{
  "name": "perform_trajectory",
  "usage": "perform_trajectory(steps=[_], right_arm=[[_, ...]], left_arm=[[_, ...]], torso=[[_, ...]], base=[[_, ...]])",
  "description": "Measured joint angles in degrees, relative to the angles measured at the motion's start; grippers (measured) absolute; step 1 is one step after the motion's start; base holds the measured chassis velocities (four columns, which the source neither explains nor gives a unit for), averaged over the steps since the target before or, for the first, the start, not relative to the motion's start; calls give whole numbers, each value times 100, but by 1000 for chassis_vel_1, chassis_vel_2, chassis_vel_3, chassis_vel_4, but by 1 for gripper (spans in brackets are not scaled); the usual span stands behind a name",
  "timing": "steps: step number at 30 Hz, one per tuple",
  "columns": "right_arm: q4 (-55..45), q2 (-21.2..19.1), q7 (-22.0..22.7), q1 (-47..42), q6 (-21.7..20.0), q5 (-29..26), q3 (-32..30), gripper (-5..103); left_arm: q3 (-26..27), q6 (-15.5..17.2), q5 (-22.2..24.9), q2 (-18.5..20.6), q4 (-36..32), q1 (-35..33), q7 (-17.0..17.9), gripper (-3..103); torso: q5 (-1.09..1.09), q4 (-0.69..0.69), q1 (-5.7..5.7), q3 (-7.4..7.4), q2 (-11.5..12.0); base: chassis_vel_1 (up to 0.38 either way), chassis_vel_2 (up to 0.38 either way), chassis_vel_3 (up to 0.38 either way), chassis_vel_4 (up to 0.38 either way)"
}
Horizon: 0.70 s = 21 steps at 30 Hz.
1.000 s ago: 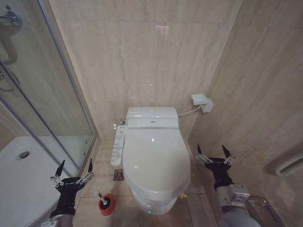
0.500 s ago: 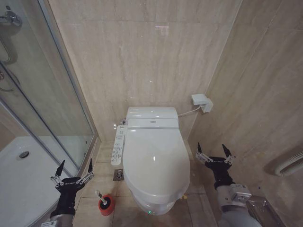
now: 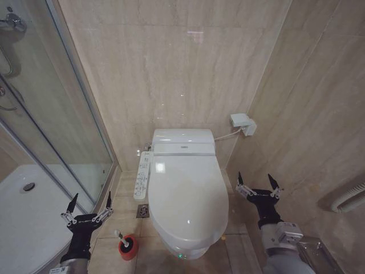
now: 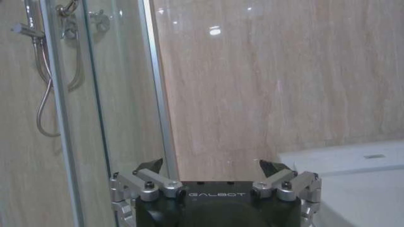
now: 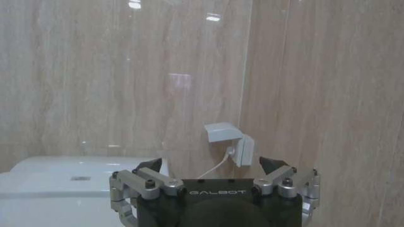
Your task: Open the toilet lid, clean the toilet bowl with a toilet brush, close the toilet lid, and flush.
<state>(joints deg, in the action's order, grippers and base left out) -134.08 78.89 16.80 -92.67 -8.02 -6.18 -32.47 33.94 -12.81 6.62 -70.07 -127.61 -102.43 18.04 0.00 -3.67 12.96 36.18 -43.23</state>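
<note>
The white toilet lid (image 3: 185,194) lies down over the toilet bowl (image 3: 182,250), of which a strip of rim shows under the lid's front edge. On the floor left of the bowl, the toilet brush (image 3: 119,234) stands in its red cup holder (image 3: 129,248). My left gripper (image 3: 91,200) hangs open just left of and above the brush, holding nothing; the left wrist view shows it (image 4: 211,165) with the lid (image 4: 366,194) off to one side. My right gripper (image 3: 254,180) is open and empty beside the bowl's right flank, and it faces the wall in the right wrist view (image 5: 211,163).
A long white button panel (image 3: 141,177) runs along the bowl's left side, with a floor drain (image 3: 142,211) below it. The glass shower door (image 3: 57,114) and white shower tray (image 3: 23,211) close off the left. A wall socket box (image 3: 242,123) and tiled wall hem in the right.
The lid's front edge has sunk slightly lower over the bowl. Both grippers are almost where they were.
</note>
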Motion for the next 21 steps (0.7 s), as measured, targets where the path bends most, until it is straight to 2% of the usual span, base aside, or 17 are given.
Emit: perform_trajectory(steps=[21], right_arm=[[0, 0, 5, 0, 5, 3, 0, 100]], left_arm=[[0, 0, 0, 0, 0, 0, 0, 100]], torso=[[0, 0, 0, 0, 0]], base=[[0, 0, 0, 0]])
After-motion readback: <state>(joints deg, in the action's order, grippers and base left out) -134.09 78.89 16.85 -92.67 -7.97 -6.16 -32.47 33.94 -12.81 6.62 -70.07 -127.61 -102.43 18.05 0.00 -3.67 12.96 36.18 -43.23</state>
